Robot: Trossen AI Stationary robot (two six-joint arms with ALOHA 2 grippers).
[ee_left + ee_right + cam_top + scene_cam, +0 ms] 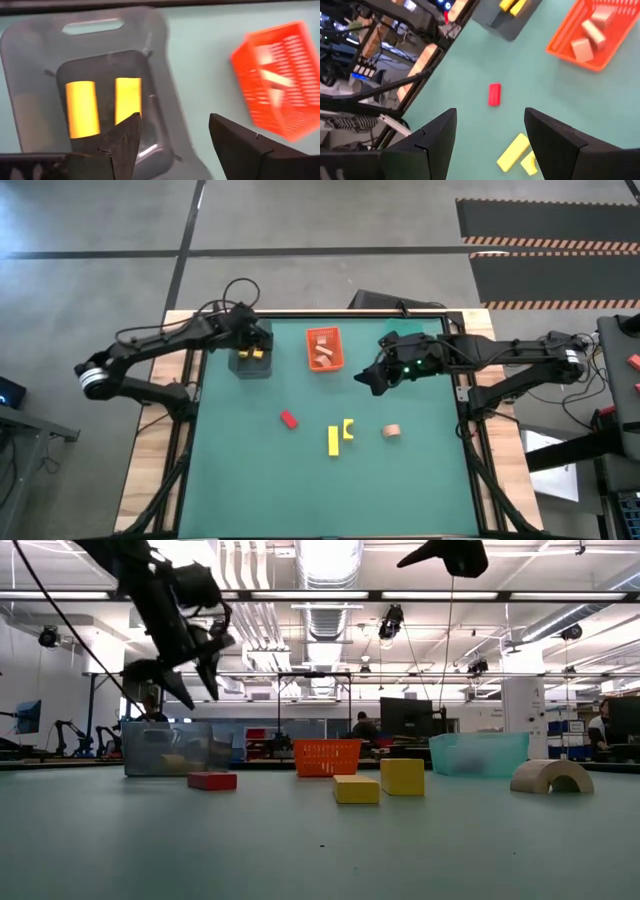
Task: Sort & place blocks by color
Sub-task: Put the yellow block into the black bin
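From above, the left gripper (252, 345) hangs over the grey tray (249, 364) at the far left of the table, where yellow blocks (256, 353) already lie, and the right gripper (372, 378) waits over the far right part, just beside the orange basket (323, 349) with its pale blocks (322, 352). The loose pieces lie toward the near side: a red block (289, 419), a long yellow bar (333, 440) with its long axis running near to far, a small yellow block (348, 428) and a tan arch (392, 431). In my judgement the red block is about between both arms, while the yellow pieces and the arch are nearer the right one. At table height, the left gripper (185, 675) is high above the grey tray (165, 748), fingers spread and empty. The left wrist camera shows its open fingers (127, 142) over two yellow blocks (127, 100) inside the tray. The right wrist camera shows open, empty fingers (555, 140), with the red block (494, 94) ahead between them.
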